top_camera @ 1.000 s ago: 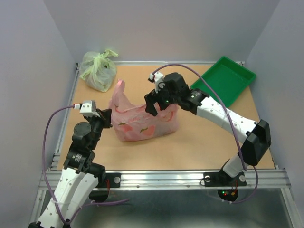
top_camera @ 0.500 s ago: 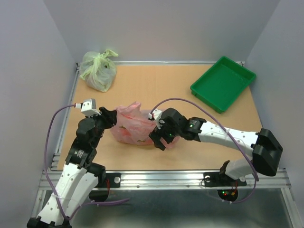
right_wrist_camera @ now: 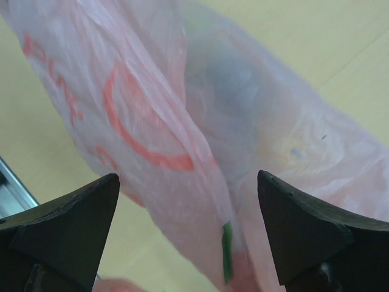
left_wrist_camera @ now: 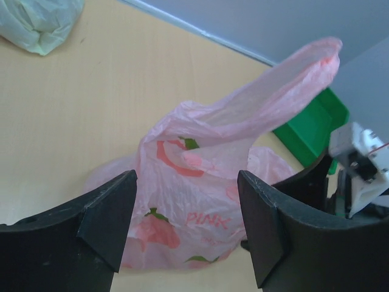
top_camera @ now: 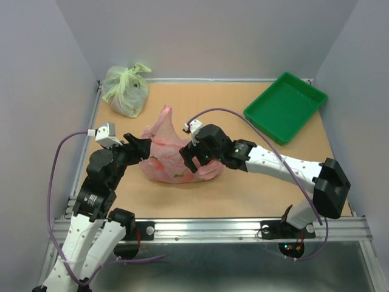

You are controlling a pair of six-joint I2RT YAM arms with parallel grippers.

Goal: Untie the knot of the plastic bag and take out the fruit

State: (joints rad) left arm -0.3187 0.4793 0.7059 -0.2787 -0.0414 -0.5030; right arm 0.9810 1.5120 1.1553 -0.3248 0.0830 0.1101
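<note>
On the worktop (top_camera: 200,109), between the two arms, the plastic bag (top_camera: 173,159) sits slumped (one pink tail sticks up); left jaws and right jaws both gape wide beside it.

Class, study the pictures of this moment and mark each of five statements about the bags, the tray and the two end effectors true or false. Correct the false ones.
1. The pink plastic bag lies on the table between the left end effector and the right end effector. True.
2. The green tray stands at the near left of the table. False: it stands at the far right corner.
3. The pale green bag sits at the far left corner. True.
4. The left end effector is shut on the pink plastic bag. False: its fingers stand apart, with the bag ahead of them.
5. The pink plastic bag bears the word "PINK". True.
</note>
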